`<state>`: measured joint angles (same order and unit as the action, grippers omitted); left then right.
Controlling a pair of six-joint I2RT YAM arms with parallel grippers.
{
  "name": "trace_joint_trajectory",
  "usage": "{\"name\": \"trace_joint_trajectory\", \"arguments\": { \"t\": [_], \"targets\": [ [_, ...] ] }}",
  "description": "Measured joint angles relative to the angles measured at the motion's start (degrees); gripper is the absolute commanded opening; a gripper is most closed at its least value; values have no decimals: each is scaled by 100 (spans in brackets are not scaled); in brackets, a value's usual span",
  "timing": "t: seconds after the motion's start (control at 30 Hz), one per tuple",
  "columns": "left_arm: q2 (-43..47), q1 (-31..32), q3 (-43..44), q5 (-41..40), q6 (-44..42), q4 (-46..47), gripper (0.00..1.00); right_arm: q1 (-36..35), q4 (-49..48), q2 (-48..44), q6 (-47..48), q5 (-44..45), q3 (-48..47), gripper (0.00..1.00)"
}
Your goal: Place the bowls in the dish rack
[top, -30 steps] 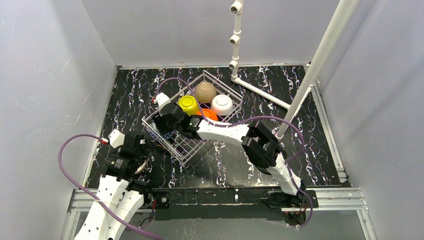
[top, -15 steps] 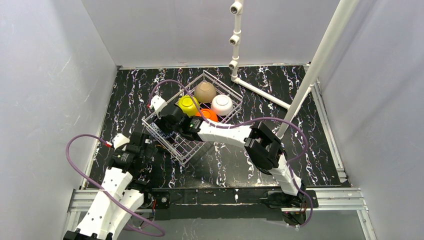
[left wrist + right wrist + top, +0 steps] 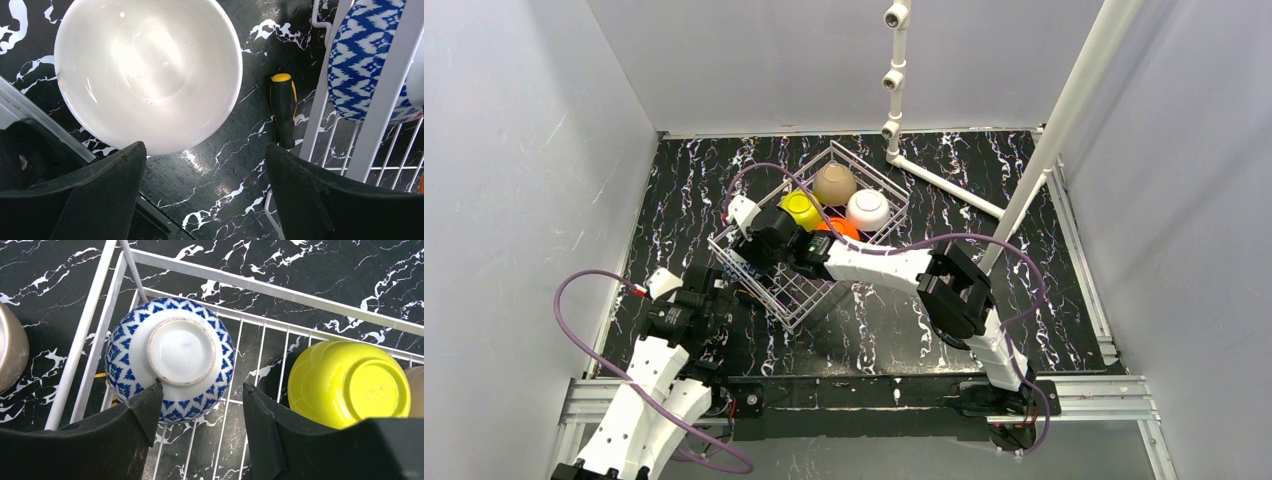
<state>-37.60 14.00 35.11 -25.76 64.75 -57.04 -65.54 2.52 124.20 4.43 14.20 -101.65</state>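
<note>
Hovering: the left gripper [image 3: 205, 150] hangs over the one bowl not yet racked, a pale bowl [image 3: 147, 70] standing mouth-up on the table [image 3: 225, 195]. Its fingers are spread wide with nothing between them. The bowl lies ahead of the fingertips, toward the left finger, and its near rim just clears that tip. One wall of the rack [image 3: 327, 95] runs past the right finger. A black-and-yellow tool handle [image 3: 283, 112] lies on the table just outside that wall.

The right gripper [image 3: 202, 387] is inside the rack, fingers apart, straddling the near side of the blue-patterned bowl [image 3: 170, 355]. That bowl sits foot-up in the corner ahead of the fingers. The left tip looks to touch its wall, but there is no clamp. Beyond the right finger sits the yellow-green bowl [image 3: 350, 385], also foot-up. Farther off on that side are the tan bowl [image 3: 834, 183], white bowl [image 3: 867, 209] and orange bowl [image 3: 844, 229]. Five in, one to go, as I judge.

Step in hand, my reading: left takes the pale bowl. Notes:
- Shift forward and toward the left finger so one finger drops inside the rim and the other outside. Pinch the wall, since the full width looks too wide for the opening.
- The glazed wall is likely slippery, so close firmly and lift straight.
- Keep the right finger off the tool and the wire on descent.
- The right arm lies across the rack and should clear out first.
- Those seen close rest inverted, so turn this one over too.
</note>
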Motion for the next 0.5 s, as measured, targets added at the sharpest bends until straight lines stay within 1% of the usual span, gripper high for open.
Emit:
{"name": "trace_joint_trajectory", "arguments": {
  "t": [0.1, 0.17, 0.23, 0.37, 0.4, 0.5],
  "targets": [
    [63, 0, 0, 0, -7, -2, 87, 37, 122, -28, -13, -155, 33, 84],
    [85, 0, 0, 0, -15, -2, 86, 74, 210, -44, -111, -201, 33, 89],
    [96, 0, 0, 0, -20, 0, 87, 120, 319, -74, -326, -229, 33, 91],
    [111, 0, 0, 2, -22, 2, 87, 293, 407, -208, -1309, -446, 162, 95],
    [122, 0, 0, 2, -26, 0, 87, 352, 354, -278, -1578, -546, 275, 98],
    [190, 0, 0, 2, -63, 0, 86, 627, 46, -627, -2597, -898, 872, 99]
  ]
}}
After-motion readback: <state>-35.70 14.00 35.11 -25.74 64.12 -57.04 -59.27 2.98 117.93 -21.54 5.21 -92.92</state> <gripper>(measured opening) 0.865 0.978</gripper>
